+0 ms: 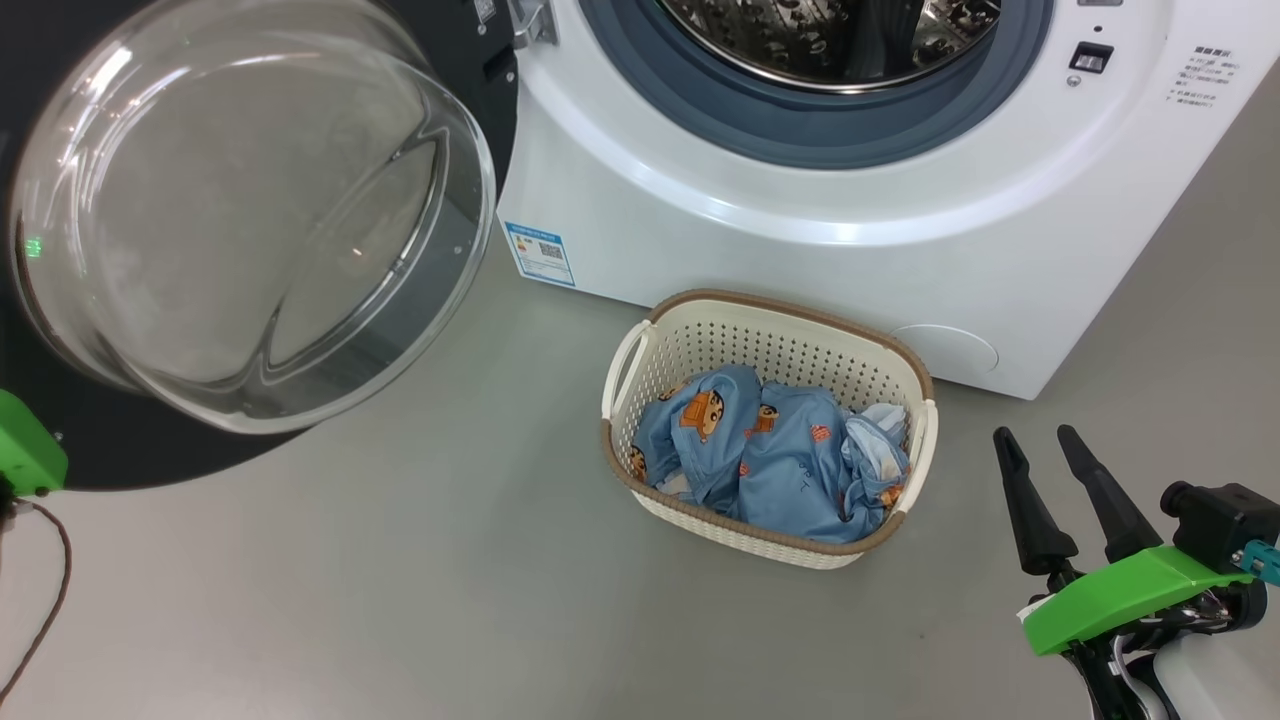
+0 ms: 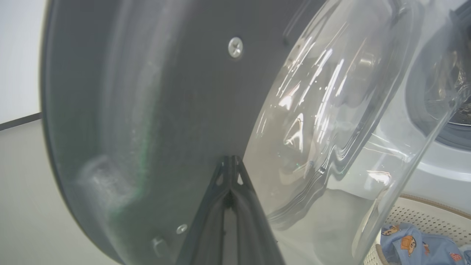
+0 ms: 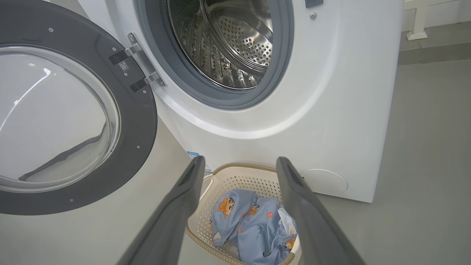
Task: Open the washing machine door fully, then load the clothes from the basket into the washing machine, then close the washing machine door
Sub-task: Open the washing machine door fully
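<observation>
Two containers to enter. The first: where is it, and what is in it? (Inspector)

The basket (image 1: 786, 345), cream perforated plastic with a brown rim, stands on the grey floor (image 1: 400, 580) just in front of the washing machine (image 1: 760, 230). It holds the clothes (image 1: 780, 460): a crumpled heap of light blue fabric printed with orange cartoon figures, some white lining at one end, all lying below the rim. (Assistant)

The second? (Inspector)

The steel drum (image 1: 830, 40), ringed by the grey gasket (image 1: 800, 140). The part in view is bare perforated metal. (Assistant)

Access? (Inspector)

The washing machine door (image 1: 150, 455) stands wide open on its hinge (image 3: 141, 62) at the robot's left, its glass bowl (image 1: 250, 220) bulging from the inner face. (Assistant)

Grippers? (Inspector)

The left gripper (image 2: 230, 162) has its fingers pressed together with nothing between them, tips at the door's dark inner face beside the bowl; contact I cannot confirm. The right gripper (image 1: 1035, 434) hangs over the floor to the right of the basket, apart from it, fingers spread wide, holding nothing. (Assistant)
</observation>
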